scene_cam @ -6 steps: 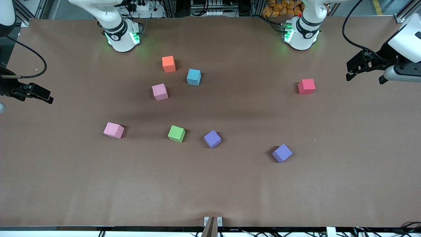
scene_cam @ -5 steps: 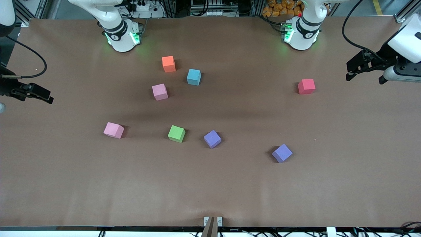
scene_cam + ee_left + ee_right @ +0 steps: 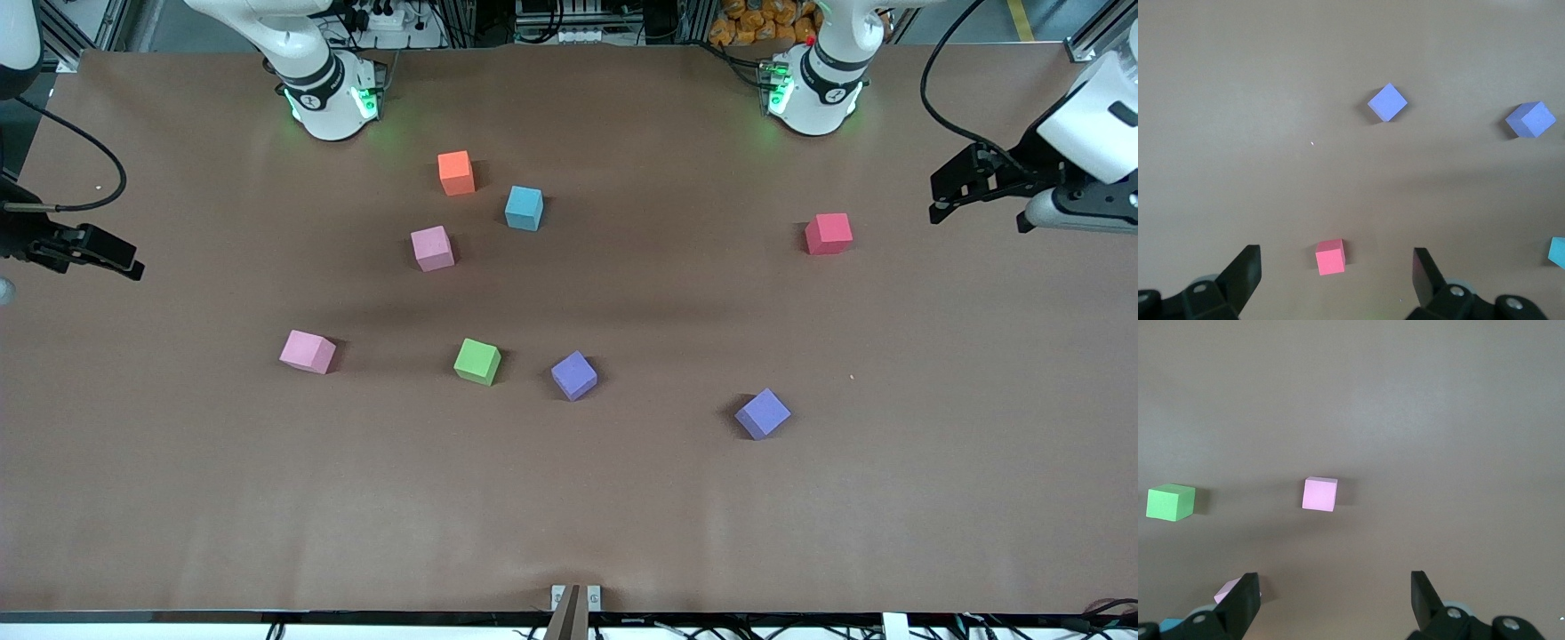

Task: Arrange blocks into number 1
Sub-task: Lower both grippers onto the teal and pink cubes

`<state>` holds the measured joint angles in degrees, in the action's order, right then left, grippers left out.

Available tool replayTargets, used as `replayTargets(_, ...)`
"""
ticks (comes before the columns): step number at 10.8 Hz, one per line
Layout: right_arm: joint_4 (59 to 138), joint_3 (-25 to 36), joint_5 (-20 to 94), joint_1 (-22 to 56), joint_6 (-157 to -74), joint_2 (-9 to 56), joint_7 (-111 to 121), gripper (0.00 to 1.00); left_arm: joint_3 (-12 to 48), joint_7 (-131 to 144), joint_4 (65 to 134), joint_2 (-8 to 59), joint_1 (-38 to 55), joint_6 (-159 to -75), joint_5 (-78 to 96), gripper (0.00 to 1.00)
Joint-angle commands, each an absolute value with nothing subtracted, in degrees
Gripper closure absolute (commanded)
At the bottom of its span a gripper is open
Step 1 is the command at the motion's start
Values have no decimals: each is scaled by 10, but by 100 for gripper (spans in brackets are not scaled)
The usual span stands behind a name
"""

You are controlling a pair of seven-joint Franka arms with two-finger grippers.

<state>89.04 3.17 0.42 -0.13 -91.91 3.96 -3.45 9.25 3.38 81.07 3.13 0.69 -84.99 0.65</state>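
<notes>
Your eight blocks lie scattered and apart on the brown worktop [image 3: 569, 516]: orange [image 3: 456, 172], blue [image 3: 524, 208] and pink [image 3: 432, 248] upper centre, red [image 3: 828, 234] at right, a second pink [image 3: 308, 352], green [image 3: 477, 362] and two purple [image 3: 574, 375] [image 3: 763, 414] across the middle. All are matte, plain-faced cubes. The left gripper [image 3: 944, 193] hangs at the frame's right edge, the right gripper [image 3: 124, 264] at its left edge, both with fingers apart and empty.

1. I can read no text, number, brand or sign anywhere in my views.
2. The blocks I can see, among them the red block [image 3: 829, 234] and the green block [image 3: 477, 361], show plain faces with no lettering.
3. The brown worktop [image 3: 622, 516] carries no markings that I can read.
4. A small dark mark sits on each of my arm bases, too small to make out.
</notes>
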Motion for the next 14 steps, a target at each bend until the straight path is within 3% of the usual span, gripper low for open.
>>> replayTargets(1, 874, 25, 1, -9, -909, 44, -32, 0, 110, 32, 831, 63, 30, -844, -9, 0)
replayTargets(6, 925, 23, 11, -5, -930, 44, -33, 0, 119, 185, 850, 137, 168, -847, 14, 0)
replayTargets(10, 1034, 24, 77, -3, -1040, 57, -41, 0, 119, 342, 849, 198, 298, -894, 26, 0)
replayTargets(14, 1067, 23, 78, 1, -1107, 133, -100, 0, 119, 430, 850, 264, 403, -968, 72, 0)
